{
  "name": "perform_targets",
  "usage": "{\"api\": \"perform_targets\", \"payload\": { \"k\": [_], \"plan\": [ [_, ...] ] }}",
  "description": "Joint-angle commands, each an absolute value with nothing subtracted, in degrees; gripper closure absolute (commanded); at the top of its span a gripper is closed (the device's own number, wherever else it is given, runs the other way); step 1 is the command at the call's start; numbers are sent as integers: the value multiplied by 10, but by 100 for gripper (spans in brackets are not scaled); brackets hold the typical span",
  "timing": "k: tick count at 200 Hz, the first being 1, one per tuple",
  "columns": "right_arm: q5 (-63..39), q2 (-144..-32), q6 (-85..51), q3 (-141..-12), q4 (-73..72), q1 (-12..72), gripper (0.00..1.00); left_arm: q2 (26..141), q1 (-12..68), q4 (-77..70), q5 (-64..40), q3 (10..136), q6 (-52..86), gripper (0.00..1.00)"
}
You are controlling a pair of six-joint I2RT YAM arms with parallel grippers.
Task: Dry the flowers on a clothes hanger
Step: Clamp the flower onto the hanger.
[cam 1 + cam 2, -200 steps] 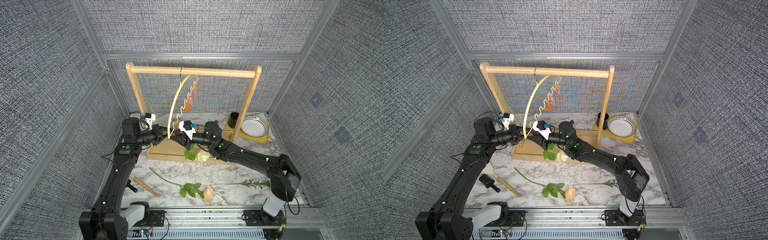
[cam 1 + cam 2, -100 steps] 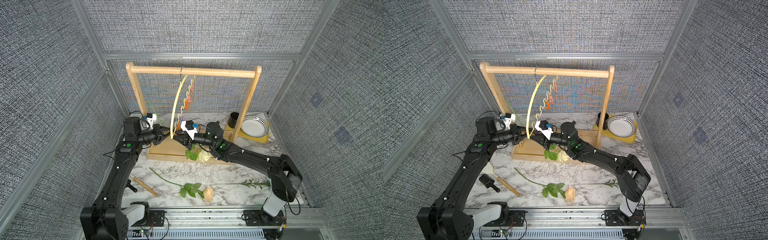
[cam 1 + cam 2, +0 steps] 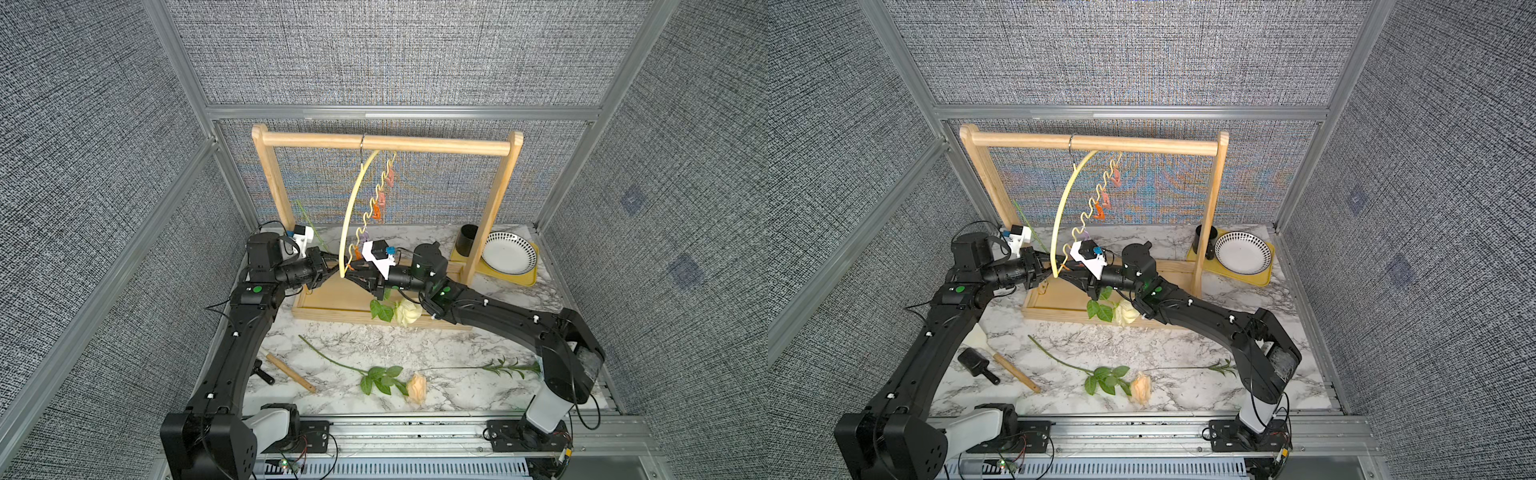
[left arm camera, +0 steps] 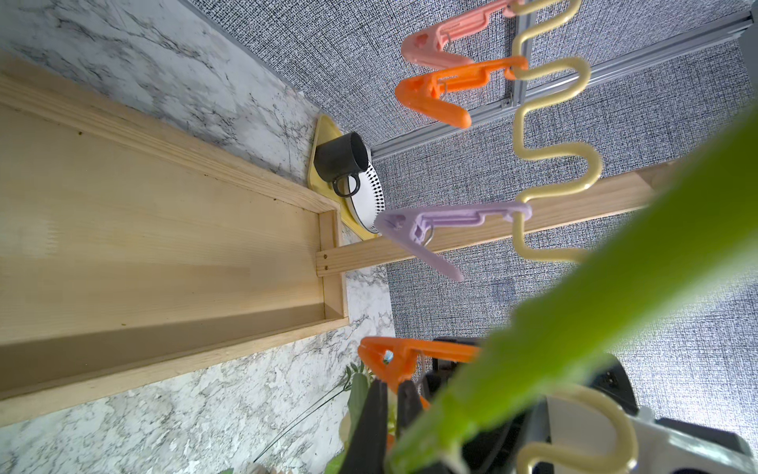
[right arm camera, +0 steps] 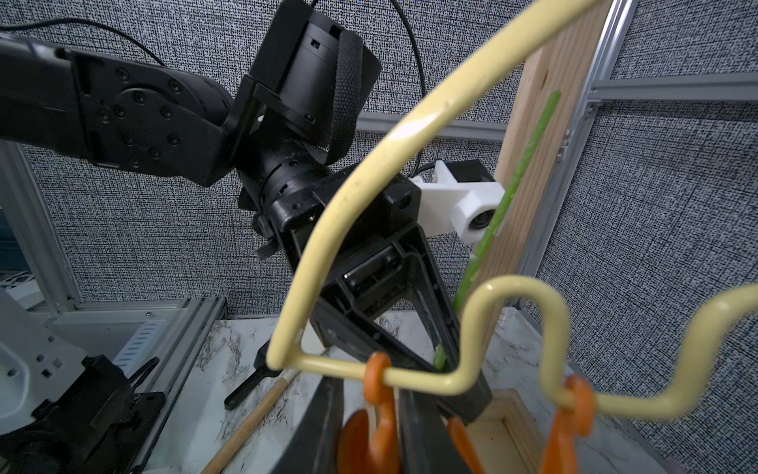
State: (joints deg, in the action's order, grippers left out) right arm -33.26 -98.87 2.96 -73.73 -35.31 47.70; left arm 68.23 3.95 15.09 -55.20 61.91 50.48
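The pale yellow clothes hanger (image 3: 351, 208) (image 3: 1064, 199) hangs by its hook from the wooden rack's top bar, tilted steeply. My right gripper (image 3: 353, 272) (image 3: 1065, 270) (image 5: 369, 431) is shut on the lowest orange clip (image 5: 379, 414) (image 4: 385, 361). Right beside it, my left gripper (image 3: 332, 269) (image 3: 1045, 266) (image 4: 389, 410) is shut on the green stem (image 5: 488, 238) of the cream-white rose (image 3: 405, 311) (image 3: 1125, 311), whose head hangs under the right arm. The peach rose (image 3: 417, 386) (image 3: 1140, 387) lies at the front. A thin-stemmed flower (image 3: 478, 368) lies beside it, its bloom hidden.
The wooden rack (image 3: 382, 143) stands on a shallow wooden base (image 3: 332, 299). A black mug (image 3: 467, 240) and a patterned plate (image 3: 508, 257) sit on a yellow tray (image 3: 528, 278) at the back right. A black brush (image 3: 978, 363) and a wooden-handled spatula (image 3: 1013, 370) lie front left.
The hanger has twisted a little about its hook. Both grippers have stayed together at its low end, shifting only slightly.
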Motion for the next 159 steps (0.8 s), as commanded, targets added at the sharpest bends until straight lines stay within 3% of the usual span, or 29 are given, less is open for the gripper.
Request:
{"api": "perform_targets", "payload": {
  "k": [1,43,101,159],
  "plan": [
    [-331,-990,24,-742,-372,478,72,682,39,151,-565,623,496,98],
    [-331,-989,22,-743,-373,478,67,680,39,154,-564,621,492,98],
    [-335,-986,18,-740,-367,478,50,681,39,166,-561,625,481,98],
    [-332,-976,20,-728,-353,478,40,678,39,169,-559,632,476,87]
  ]
}}
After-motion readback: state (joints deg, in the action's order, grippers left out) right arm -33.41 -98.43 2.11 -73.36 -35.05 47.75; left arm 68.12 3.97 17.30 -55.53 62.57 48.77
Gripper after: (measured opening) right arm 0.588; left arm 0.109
